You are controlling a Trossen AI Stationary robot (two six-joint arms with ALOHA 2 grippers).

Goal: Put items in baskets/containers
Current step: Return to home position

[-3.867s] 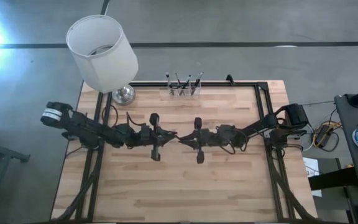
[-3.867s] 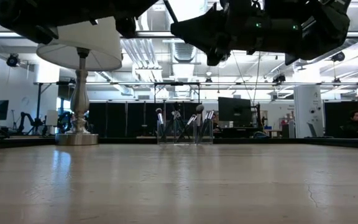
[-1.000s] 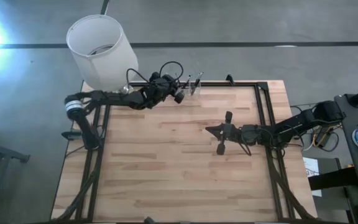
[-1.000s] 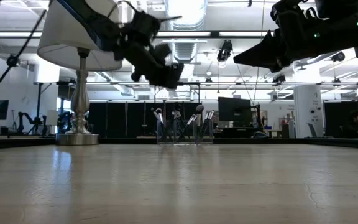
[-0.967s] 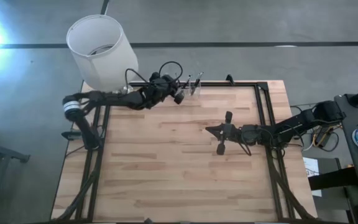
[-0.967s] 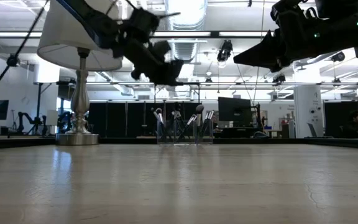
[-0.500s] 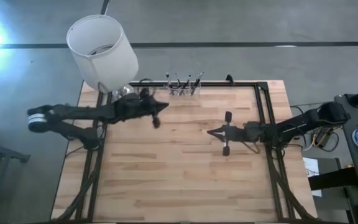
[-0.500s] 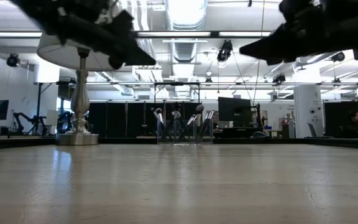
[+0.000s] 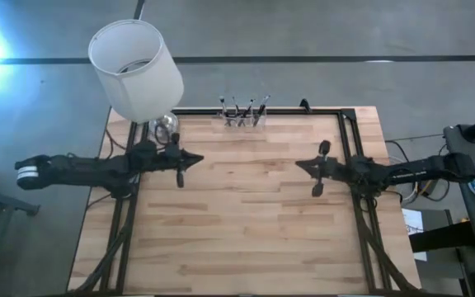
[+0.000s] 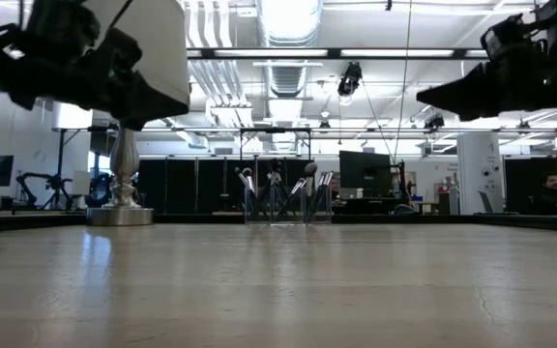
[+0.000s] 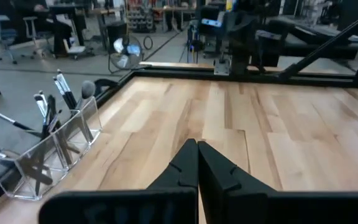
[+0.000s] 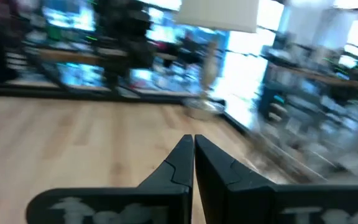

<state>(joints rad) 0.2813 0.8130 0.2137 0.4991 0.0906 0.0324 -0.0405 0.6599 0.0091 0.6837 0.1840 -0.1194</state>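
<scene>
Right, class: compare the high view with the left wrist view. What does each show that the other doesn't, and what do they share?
High view only: the white lampshade, and the left gripper and right gripper seen from above, well apart. Left wrist view only: the left gripper's fingers touching, and the clear holder's separate compartments. Both: that holder, its brushes, the wooden table.

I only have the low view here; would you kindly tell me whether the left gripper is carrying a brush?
Observer: No; its wrist view shows the left gripper shut on nothing.
Operator: And the right one?
Observer: The right gripper is shut and empty too.
Operator: Is anything lying loose?
Observer: From above, the brushes show only in the holder at the table's far edge.
</scene>
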